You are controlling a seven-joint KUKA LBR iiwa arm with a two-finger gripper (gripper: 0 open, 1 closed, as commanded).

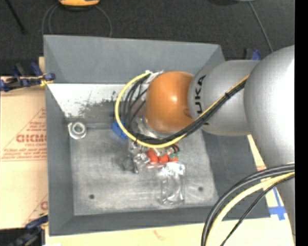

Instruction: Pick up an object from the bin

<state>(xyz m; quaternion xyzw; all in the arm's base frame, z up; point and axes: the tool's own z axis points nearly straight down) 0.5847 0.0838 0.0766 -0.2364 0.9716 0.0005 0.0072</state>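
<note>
Closest to us is the arm [256, 101], its thick grey body coming in from the right and ending in a rounded orange cover [167, 106] with yellow and black cables [124, 99] looped about it. Under it we see the grey metal bin [92, 188], whose floor is mostly bare. A small pale ring [77, 129] lies alone toward the left wall, well apart from everything else. A blue thing [116, 129] peeks out at the left edge of the cover, partly hidden. Near the middle of the floor we find a small cluster: red pieces [159, 158], a crumpled clear plastic thing [172, 186] just below them, and a small dark piece [127, 164] to their left. The pincer [139, 158] sits low beneath the orange cover, right at this cluster, just beside the red pieces and near the dark piece. We cannot tell whether it is released or clenched, nor whether it grasps anything, since the cover hides most of it.
</note>
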